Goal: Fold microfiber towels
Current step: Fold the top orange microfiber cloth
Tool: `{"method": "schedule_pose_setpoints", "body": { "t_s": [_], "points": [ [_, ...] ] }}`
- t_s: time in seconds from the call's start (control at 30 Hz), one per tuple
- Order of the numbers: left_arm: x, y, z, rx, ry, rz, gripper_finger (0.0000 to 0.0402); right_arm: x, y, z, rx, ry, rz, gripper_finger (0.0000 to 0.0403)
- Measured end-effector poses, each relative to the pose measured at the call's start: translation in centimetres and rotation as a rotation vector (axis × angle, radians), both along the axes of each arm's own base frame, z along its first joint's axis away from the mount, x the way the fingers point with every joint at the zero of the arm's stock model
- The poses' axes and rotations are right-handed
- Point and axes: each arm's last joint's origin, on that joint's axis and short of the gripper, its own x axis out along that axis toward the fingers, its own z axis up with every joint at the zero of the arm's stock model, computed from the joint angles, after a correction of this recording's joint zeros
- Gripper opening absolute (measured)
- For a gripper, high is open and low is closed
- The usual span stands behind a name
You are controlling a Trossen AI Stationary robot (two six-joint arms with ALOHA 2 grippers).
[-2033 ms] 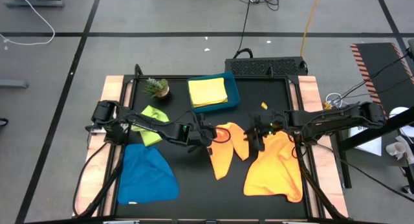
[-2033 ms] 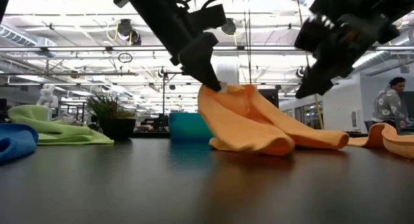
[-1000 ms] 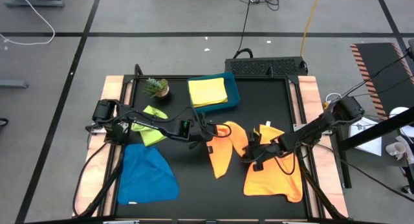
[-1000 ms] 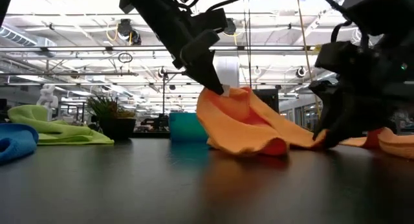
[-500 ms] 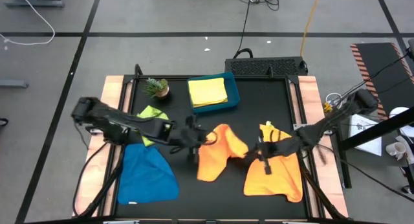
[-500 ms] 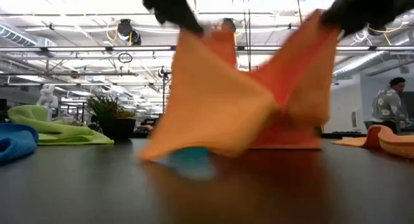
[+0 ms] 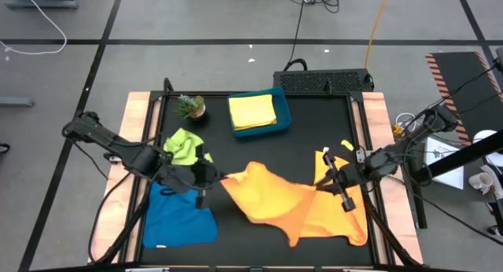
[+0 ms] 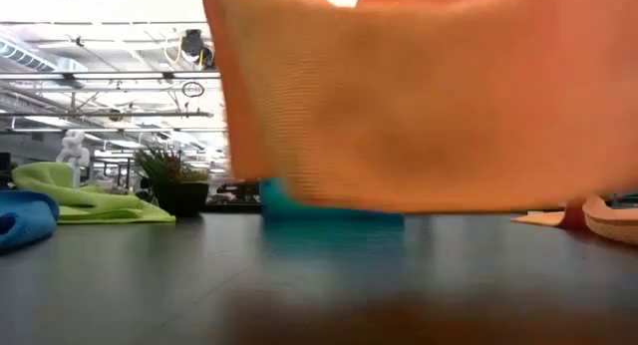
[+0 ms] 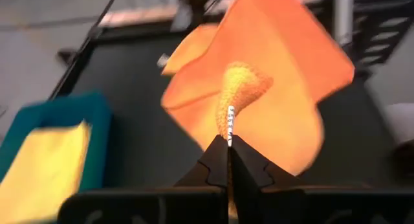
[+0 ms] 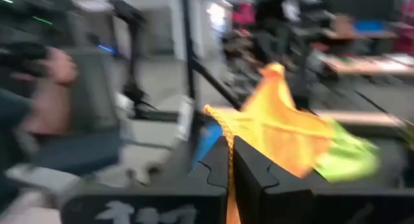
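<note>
- table [image 7: 314,123]: black top; blue towel [image 7: 179,217] at left front, lime green towel [image 7: 183,146] behind it, yellow towel [image 7: 252,112] on teal tray [image 7: 280,99], second orange towel [image 7: 334,217] at right front
- orange towel [image 7: 267,197]: lifted, stretched between both arms at centre front
- left tool [image 7: 206,179]: clenched on one corner; right tool [image 7: 333,176]: clenched on the opposite corner
- step: spreading towel before folding; next likely lower it flat, keeping it clear of the second orange

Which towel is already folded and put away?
The yellow towel: it lies as a neat flat rectangle in the teal tray; the blue, green and orange ones are loose and rumpled.
</note>
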Motion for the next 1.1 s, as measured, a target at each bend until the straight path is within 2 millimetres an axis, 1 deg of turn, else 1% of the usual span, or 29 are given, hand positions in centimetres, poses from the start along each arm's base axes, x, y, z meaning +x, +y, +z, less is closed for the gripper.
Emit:
{"method": "schedule_pose_setpoints", "body": {
  "t_s": [0.07, 0.2, 0.3, 0.47, 0.53, 0.63, 0.77, 0.83, 0.97, 1.1],
  "points": [
    [0.1, 0.5, -0.9, -0.014, 0.023, 0.036, 0.0006, 0.2, -0.4, -0.7, -0.004, 0.064, -0.081, 0.0001],
    [0.6, 1.9, -3.8, -0.08, 0.093, 0.076, 0.0003, 0.5, -1.3, -2.1, 0.01, 0.195, -0.218, 0.0001],
    [1.1, 3.5, -6.3, -0.134, 0.114, 0.11, 0.0006, 0.7, -2.0, -3.1, 0.008, 0.279, -0.309, 0.0],
    [1.5, 6.6, -10.8, -0.259, 0.114, 0.112, 0.0003, 1.2, -3.3, -4.7, -0.015, 0.385, -0.447, 0.0],
    [1.4, 7.9, -12.3, -0.282, 0.095, 0.128, 0.0005, 1.3, -3.9, -5.7, -0.024, 0.406, -0.484, 0.0],
    [0.9, 9.4, -14.2, -0.282, 0.093, 0.164, 0.0007, 1.2, -4.8, -8.0, -0.029, 0.437, -0.54, 0.0],
    [0.2, 11.4, -15.7, -0.269, 0.101, 0.229, 0.0004, 0.7, -6.5, -10.3, -0.008, 0.434, -0.627, 0.0],
    [-0.1, 12.3, -16.2, -0.265, 0.108, 0.263, 0.0007, 0.6, -7.3, -10.8, 0.005, 0.42, -0.663, 0.0],
    [-0.3, 13.6, -16.6, -0.239, 0.081, 0.289, 0.0003, 0.6, -8.6, -10.9, 0.016, 0.393, -0.679, 0.0],
    [-0.3, 14.4, -16.4, -0.21, 0.056, 0.299, 0.0008, 0.8, -9.7, -10.4, 0.011, 0.346, -0.695, 0.0]
  ]
}}
